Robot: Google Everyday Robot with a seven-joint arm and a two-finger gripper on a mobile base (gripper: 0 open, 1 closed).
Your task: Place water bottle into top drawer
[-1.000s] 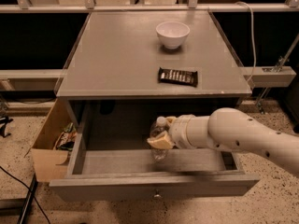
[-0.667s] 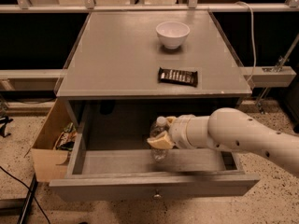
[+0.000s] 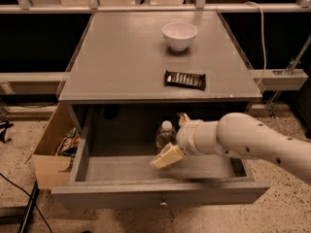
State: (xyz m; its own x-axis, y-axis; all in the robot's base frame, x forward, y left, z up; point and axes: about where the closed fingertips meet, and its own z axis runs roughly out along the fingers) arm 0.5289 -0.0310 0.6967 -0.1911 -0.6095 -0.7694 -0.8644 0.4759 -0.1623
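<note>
Camera view's up, quick Q: where's the hand [image 3: 170, 141] sitting?

— Inside the top drawer [image 3: 160, 193], approx. mid-width, toward the right. White arm [image 3: 252, 142] is reaching in from the right edge of the pic.

Is it gripping anything?

— Doesn't look like it. Fingers [image 3: 167, 156] are spreading wide, one near, one far, so the hand is looking released.

And the water bottle [image 3: 165, 134]?

— Standing upright on the drawer floor, white cap up, btwn the two fingers & just left of the wrist. Can't tell if either finger is touching it.

Drawer itself?

— Pulled out toward the near side, front panel w/ the small knob [image 3: 163, 204] facing us at the bottom.

What's sitting on the tabletop [image 3: 121, 57]?

— White bowl [image 3: 179, 34] toward the far side, right of center. Dark snack bar [image 3: 185, 79] is lying flat nearer the front edge, well apart from the bowl.

Anything else nearby?

— Cardboard box [image 3: 48, 149] on the floor, touching the cabinet's left side, w/ some colourful bits inside, too small to ID.
</note>
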